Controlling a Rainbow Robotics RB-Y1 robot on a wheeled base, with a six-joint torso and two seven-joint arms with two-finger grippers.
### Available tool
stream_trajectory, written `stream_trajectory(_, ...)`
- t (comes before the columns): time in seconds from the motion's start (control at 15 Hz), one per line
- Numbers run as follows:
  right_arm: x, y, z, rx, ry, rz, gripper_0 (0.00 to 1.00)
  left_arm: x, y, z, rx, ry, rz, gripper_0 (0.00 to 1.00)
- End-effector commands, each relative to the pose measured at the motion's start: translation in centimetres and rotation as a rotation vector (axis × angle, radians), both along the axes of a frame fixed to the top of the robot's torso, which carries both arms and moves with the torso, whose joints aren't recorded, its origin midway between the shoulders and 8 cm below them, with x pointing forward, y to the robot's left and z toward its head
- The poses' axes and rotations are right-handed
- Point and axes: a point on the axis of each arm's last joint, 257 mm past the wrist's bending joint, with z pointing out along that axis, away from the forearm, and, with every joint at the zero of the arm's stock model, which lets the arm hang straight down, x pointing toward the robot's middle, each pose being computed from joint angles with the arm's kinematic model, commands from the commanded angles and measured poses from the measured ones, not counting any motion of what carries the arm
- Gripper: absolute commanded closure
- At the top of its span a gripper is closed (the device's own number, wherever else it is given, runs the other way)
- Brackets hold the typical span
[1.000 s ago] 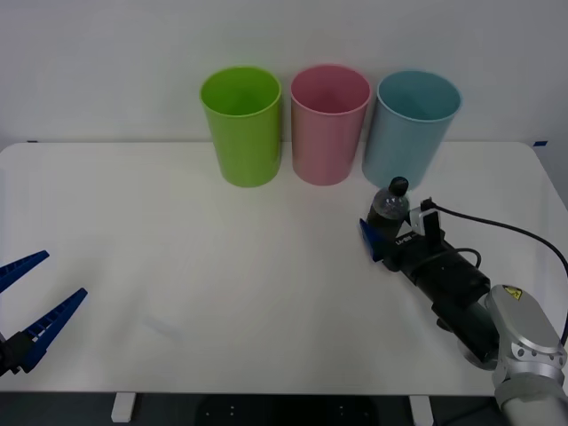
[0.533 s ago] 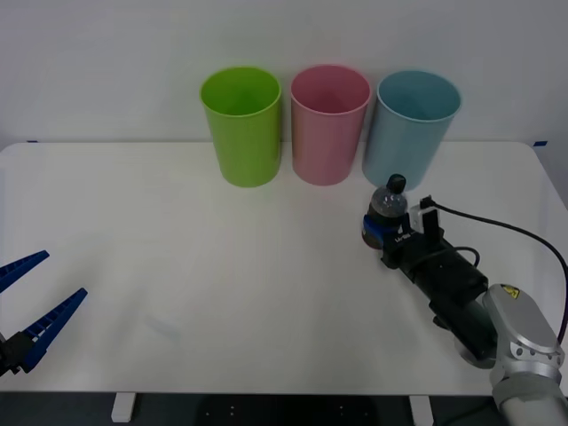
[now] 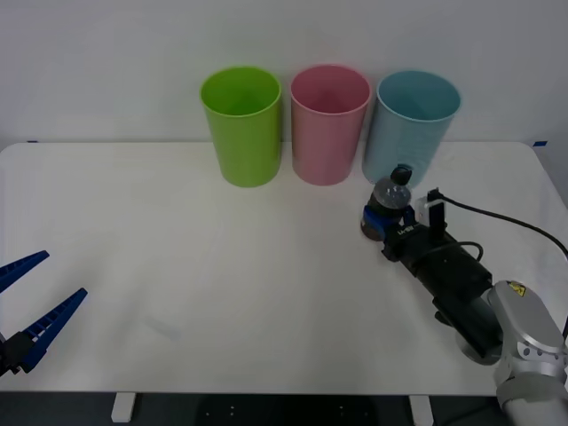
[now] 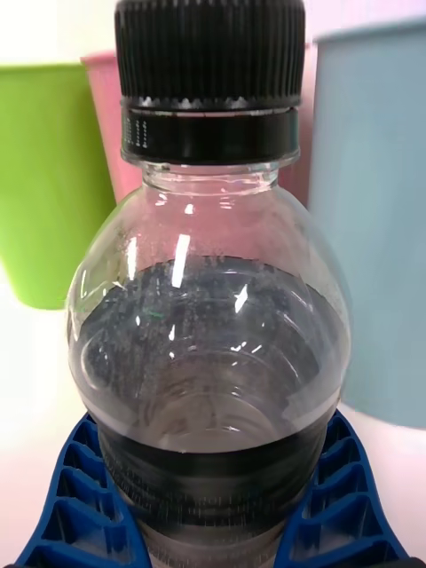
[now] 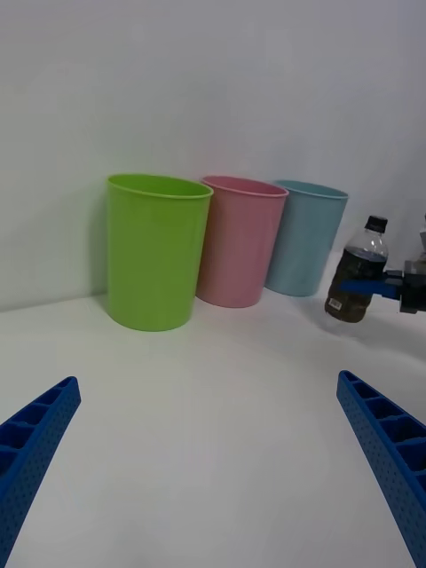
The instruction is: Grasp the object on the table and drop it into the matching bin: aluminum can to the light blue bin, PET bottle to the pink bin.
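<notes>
I had the right claw (image 3: 383, 222) clamped on the PET bottle (image 3: 388, 202), newly lifted and tilted, just before the light blue bin (image 3: 410, 124); pink bin (image 3: 328, 120) next.

Plain pale grey wall (image 3: 106, 53) behind, even soft light, dark floor strip (image 3: 266, 410) below

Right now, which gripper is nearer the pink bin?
Right. The right gripper, shut on the PET bottle, sits just before the light blue bin; the left gripper waits far off.

left gripper (image 3: 27, 306): fingers spread, parked (high) | right gripper (image 3: 387, 222): fingers clamped, raised
</notes>
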Motion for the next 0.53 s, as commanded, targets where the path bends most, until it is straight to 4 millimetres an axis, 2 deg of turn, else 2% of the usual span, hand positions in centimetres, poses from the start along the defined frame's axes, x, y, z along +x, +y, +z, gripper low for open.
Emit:
stream_trajectory(0.07, -0.6, 0.3, 1.8, 0.046, -0.005, 0.020, 1.00, 0.0, 0.0, 0.0, 0.000, 0.000, 0.000, 0.00)
stream_trajectory(0.53, -2.0, 1.2, 7.8, 0.139, -0.029, 0.104, 1.00, 0.0, 0.0, 0.0, 0.000, 0.000, 0.000, 0.00)
